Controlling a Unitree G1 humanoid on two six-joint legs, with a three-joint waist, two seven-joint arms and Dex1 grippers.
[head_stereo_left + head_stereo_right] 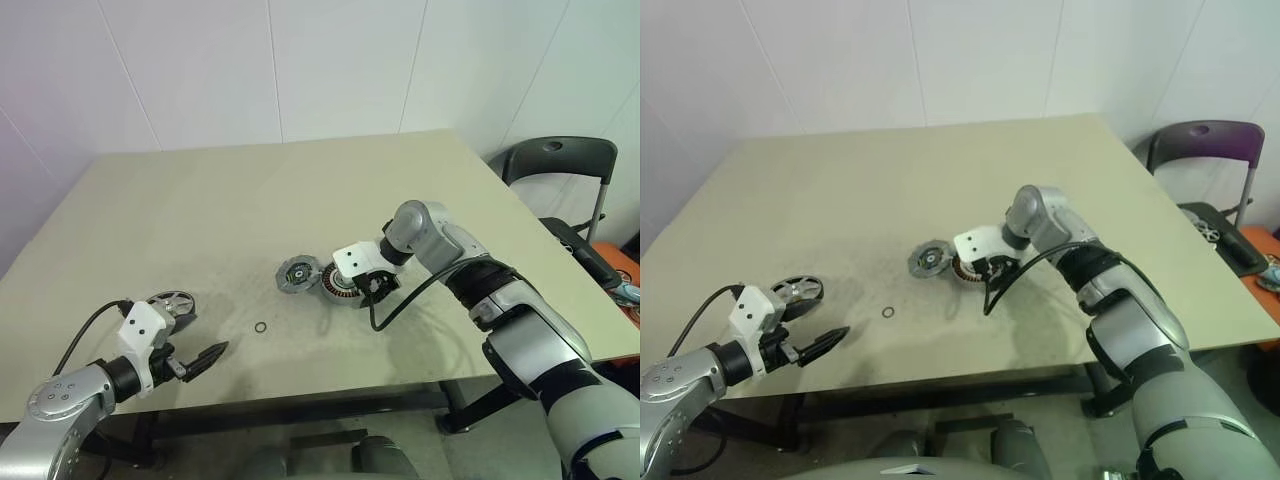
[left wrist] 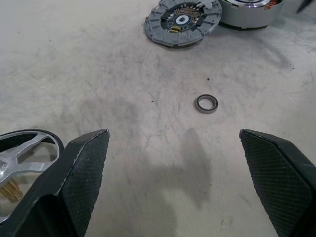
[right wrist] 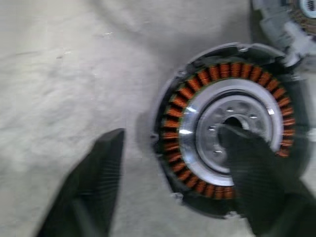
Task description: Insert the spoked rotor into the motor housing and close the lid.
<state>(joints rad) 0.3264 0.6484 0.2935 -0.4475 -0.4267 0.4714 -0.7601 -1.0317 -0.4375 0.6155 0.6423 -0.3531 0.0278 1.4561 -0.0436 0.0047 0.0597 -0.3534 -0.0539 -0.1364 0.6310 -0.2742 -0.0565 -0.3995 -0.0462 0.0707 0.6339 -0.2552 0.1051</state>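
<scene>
Lid [image 1: 298,274] touches motor housing [image 3: 229,126], straddled by half-closed right gripper [image 3: 173,163]; left gripper [image 2: 180,182] open.

The lid [image 1: 298,274] touches the motor housing's [image 1: 338,287] left; the spoked rotor [image 1: 172,305] lies far left of it, near the surface's [image 1: 300,190] front edge

Silver-grey arms, white wrist blocks, black textured fingers [image 2: 84,168], black cables

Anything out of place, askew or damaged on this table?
Nothing looks damaged. The lid leans tilted against the motor housing rather than lying flat, and a small loose ring lies alone on the table. The spoked rotor sits apart.
</scene>
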